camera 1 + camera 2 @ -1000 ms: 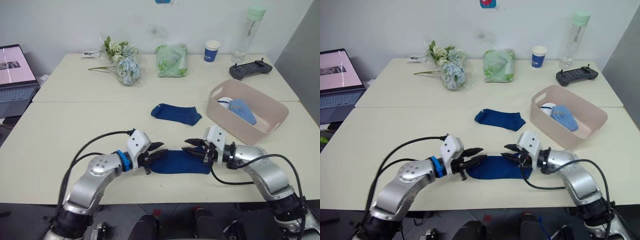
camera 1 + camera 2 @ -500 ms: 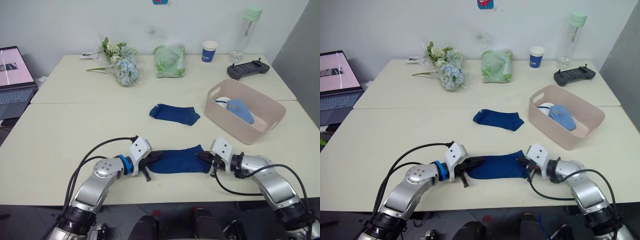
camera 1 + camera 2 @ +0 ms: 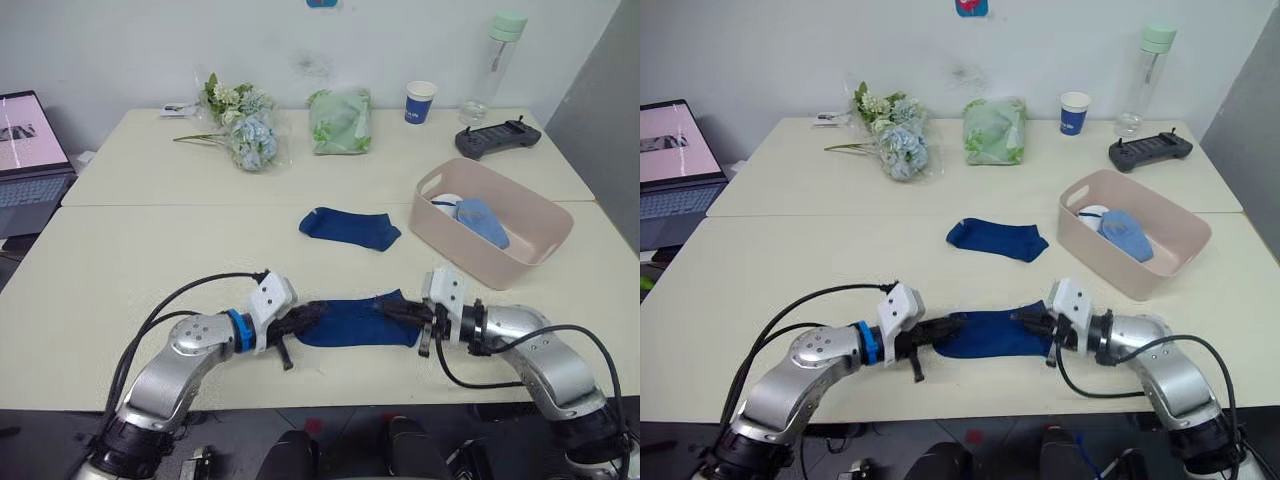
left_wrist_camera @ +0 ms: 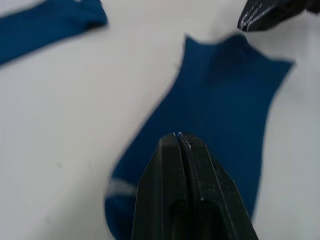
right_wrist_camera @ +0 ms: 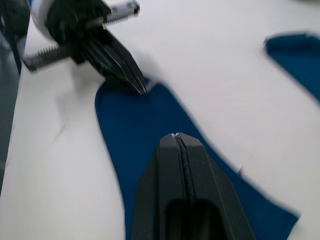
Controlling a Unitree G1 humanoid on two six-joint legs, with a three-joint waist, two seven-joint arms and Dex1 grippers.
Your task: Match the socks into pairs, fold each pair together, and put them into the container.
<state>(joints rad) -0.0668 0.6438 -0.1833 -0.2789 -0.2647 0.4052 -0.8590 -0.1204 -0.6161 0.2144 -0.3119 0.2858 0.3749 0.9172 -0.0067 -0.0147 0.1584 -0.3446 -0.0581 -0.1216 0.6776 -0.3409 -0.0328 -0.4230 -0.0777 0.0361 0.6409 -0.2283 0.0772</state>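
Note:
A dark navy sock (image 3: pixel 355 322) lies flat near the table's front edge. My left gripper (image 3: pixel 304 317) is shut on its left end, with the closed fingers (image 4: pixel 179 150) resting on the fabric. At the sock's right end my right gripper (image 3: pixel 396 313) is shut on it too, fingers (image 5: pixel 176 150) pressed together. A second navy sock (image 3: pixel 350 227) lies farther back at the middle. To the right stands the pink container (image 3: pixel 520 262), holding a light blue sock (image 3: pixel 484 222) and a white sock (image 3: pixel 450 203).
Along the back of the table are a bunch of flowers (image 3: pixel 243 125), a pale green bag (image 3: pixel 342 121), a blue paper cup (image 3: pixel 421 101), a clear bottle (image 3: pixel 496 65) and a black controller (image 3: pixel 498 138). A laptop (image 3: pixel 30 150) sits at the far left.
A second ago both grippers were open over the ends of the near navy sock. They have since come down and shut on it. The sock lies flat between them.

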